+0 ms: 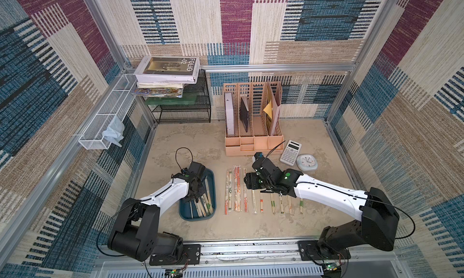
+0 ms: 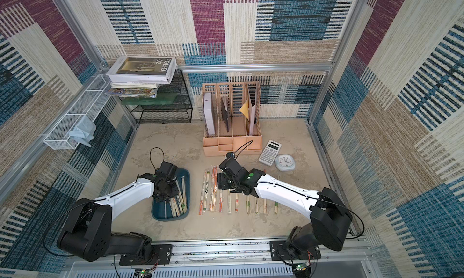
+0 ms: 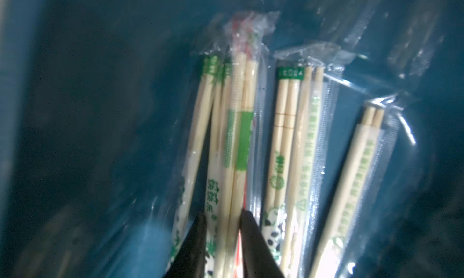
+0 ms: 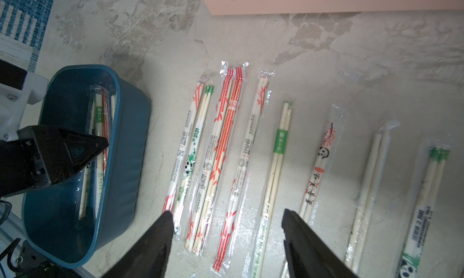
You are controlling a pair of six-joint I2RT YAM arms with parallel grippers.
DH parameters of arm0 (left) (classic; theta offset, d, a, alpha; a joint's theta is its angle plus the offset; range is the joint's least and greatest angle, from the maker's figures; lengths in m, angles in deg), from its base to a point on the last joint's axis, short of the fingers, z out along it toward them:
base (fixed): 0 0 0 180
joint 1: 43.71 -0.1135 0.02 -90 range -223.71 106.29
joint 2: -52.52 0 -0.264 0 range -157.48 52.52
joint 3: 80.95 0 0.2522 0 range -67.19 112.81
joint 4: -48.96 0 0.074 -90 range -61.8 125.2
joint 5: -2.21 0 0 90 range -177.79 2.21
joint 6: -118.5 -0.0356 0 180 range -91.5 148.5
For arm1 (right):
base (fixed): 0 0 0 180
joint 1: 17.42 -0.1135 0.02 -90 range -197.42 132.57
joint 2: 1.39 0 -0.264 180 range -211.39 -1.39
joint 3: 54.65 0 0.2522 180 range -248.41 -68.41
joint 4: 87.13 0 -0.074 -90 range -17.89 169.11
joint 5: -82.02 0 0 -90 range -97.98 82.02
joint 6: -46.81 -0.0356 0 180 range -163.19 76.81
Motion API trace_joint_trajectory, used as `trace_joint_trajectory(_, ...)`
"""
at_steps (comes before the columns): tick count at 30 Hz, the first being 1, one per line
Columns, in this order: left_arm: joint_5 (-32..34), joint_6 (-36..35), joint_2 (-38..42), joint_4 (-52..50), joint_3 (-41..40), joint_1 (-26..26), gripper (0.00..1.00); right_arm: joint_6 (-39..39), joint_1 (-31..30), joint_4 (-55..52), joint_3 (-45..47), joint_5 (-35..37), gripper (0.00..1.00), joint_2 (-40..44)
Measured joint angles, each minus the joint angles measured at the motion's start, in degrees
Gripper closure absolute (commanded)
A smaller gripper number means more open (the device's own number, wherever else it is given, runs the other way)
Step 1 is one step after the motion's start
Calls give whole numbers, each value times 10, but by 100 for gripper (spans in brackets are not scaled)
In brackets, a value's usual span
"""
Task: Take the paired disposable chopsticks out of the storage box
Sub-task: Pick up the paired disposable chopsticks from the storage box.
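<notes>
The storage box (image 1: 210, 178) (image 2: 187, 178) is a dark teal tray at the table's left, holding several paired disposable chopsticks (image 1: 204, 204) (image 3: 286, 138) in clear sleeves. My left gripper (image 1: 198, 191) (image 3: 222, 215) reaches down into the box. Its black fingers are closing around one green-printed pair (image 3: 236, 138) lying in the pile. My right gripper (image 1: 247, 182) (image 4: 227, 215) hovers open above the row of several sleeved pairs (image 1: 237, 191) (image 4: 226, 138) laid side by side on the table right of the box (image 4: 130, 128). Nothing is between its fingers.
A peach file organiser (image 1: 253, 118) stands at the back. A calculator (image 1: 290, 152) and a round clock (image 1: 306, 162) lie to its right. A black wire rack (image 1: 183, 106) with stacked books (image 1: 167, 70) fills the back left corner. A white mesh basket (image 1: 105, 118) hangs on the left wall.
</notes>
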Motion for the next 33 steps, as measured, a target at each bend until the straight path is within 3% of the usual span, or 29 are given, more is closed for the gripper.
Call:
trace_joint_trajectory(6, -2, 0, 7, -3, 3, -1, 90, 0, 2, -1, 0, 0, 28, 0)
trace_joint_trajectory(26, -19, -35, 108, -68, 71, 1, 98, 0, 8, -1, 2, 0, 28, -5)
trace_joint_trajectory(33, -48, -49, 121, -73, 119, 47, 98, 0, 39, 2, 18, -3, 28, 6)
